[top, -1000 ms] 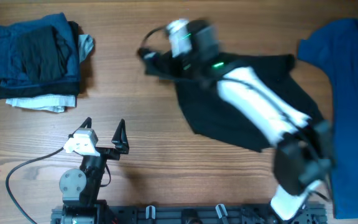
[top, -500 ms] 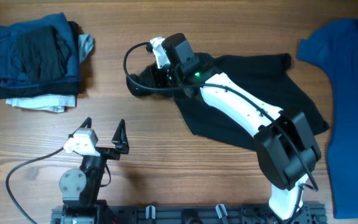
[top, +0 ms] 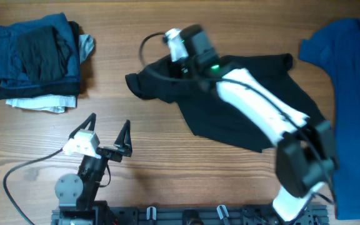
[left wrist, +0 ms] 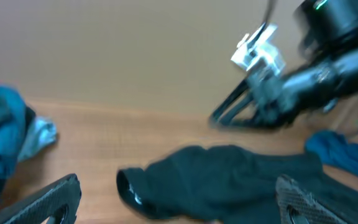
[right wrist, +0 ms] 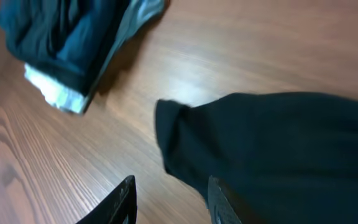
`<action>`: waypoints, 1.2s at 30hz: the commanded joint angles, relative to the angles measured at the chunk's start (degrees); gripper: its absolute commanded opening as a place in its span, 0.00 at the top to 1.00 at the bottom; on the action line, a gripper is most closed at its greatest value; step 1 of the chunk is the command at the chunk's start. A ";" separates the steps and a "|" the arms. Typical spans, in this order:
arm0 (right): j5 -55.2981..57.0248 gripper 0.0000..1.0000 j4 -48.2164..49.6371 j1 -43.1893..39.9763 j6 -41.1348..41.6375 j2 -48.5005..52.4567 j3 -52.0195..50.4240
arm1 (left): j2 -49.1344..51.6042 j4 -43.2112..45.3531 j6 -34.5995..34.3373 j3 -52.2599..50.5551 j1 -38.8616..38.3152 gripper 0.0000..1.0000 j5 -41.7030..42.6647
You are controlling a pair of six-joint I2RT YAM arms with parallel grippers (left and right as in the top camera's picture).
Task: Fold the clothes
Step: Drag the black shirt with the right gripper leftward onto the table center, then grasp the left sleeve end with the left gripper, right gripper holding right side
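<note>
While the right gripper (right wrist: 171, 183) hangs with jaws parted and nothing between them, high over the sleeve end (right wrist: 166, 124) of the black T-shirt (top: 217, 119), the cloth below lies limp and rumpled on the wooden table (top: 167, 162). It looks light, soft and prone to sag or bunch, so a pinch at a sleeve hem or an outer corner would likely serve best. The left gripper (top: 109, 120) stands wide open and empty near the front edge, well apart from it. The right arm (top: 261, 106) covers the shirt's middle from overhead, so collar and logo cannot be found. A royal-blue shirt (top: 349, 81) is cut off at the frame edge, a folded stack (top: 36, 56) lies at the opposite corner, and both wrist views are blurred.
</note>
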 commanded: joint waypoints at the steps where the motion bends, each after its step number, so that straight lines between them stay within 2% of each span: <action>1: 1.92 0.63 -6.10 -6.49 0.04 -8.50 1.68 | 7.87 -7.02 1.18 10.75 0.26 0.00 2.45; 3: 2.82 0.62 -10.69 -9.40 -0.02 -10.80 1.68 | 13.84 -9.97 2.32 15.19 0.26 0.00 3.78; 7: 6.01 0.62 -24.22 -17.90 -0.17 -15.32 1.68 | 37.05 -17.81 10.29 30.36 0.24 0.00 10.25; 11: 7.67 0.57 -33.75 -24.59 -1.81 -16.17 1.68 | 59.10 -26.14 13.53 45.44 0.22 0.00 11.50; 16: 8.11 0.55 -40.81 -31.91 -3.93 -16.15 1.55 | 75.67 -25.24 13.11 54.36 0.22 0.00 13.33; 18: 8.13 0.54 -41.99 -34.21 -4.76 -16.15 1.55 | 79.87 -24.11 13.22 54.95 0.22 0.00 13.79; 19: 8.09 0.54 -42.25 -35.19 -5.09 -16.15 1.55 | 81.72 -23.28 13.94 54.95 0.22 0.07 13.79; 20: 8.11 0.54 -42.38 -35.85 -5.33 -16.15 1.55 | 83.14 -22.99 14.91 54.95 0.22 0.31 13.79; 21: 8.09 0.53 -42.51 -36.48 -6.12 -16.15 1.55 | 84.89 -22.93 15.87 54.95 0.22 0.44 13.79; 22: 8.24 0.53 -42.71 -37.00 -6.29 -16.15 1.55 | 86.44 -23.12 16.24 54.95 0.22 0.51 13.77; 29: 8.94 0.50 -43.36 -37.62 -7.04 -16.13 1.27 | 94.84 -27.47 16.17 54.95 0.07 0.55 13.73; 36: 8.44 0.50 -46.03 -37.62 -5.75 -15.93 -2.23 | 97.92 -26.73 16.35 54.95 -0.35 0.46 9.77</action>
